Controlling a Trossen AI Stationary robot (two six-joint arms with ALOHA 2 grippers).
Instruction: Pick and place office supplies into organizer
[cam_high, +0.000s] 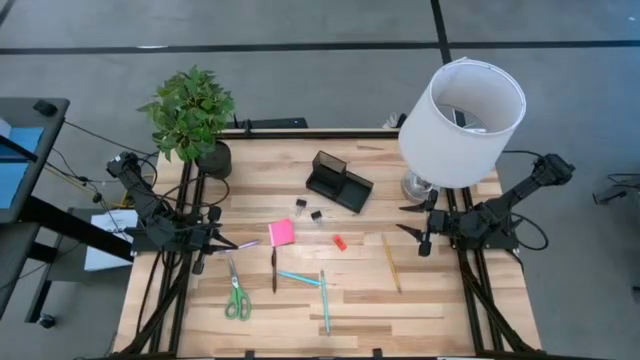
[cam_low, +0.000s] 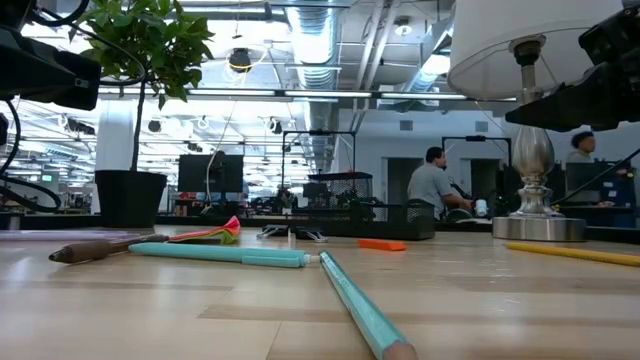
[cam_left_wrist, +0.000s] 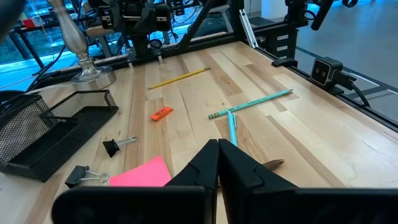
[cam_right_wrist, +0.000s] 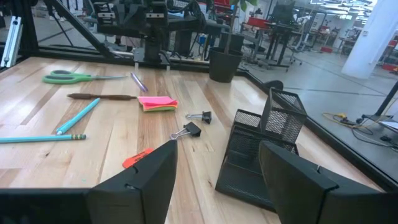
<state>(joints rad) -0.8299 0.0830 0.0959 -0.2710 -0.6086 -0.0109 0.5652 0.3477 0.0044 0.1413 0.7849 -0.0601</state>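
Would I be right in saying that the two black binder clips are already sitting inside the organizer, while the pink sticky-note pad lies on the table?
Not quite. The high view shows both black binder clips lying on the table, just outside the organizer, between it and the pink sticky-note pad. The pad does lie on the table.

One organizer (cam_high: 338, 181), scissors (cam_high: 236, 293), one sticky-note pad (cam_high: 281, 233), one eraser (cam_high: 339, 242), two clips (cam_high: 300, 206), two pencils (cam_high: 391, 262), one teal pen (cam_high: 298, 279), one dark pen (cam_high: 273, 269).
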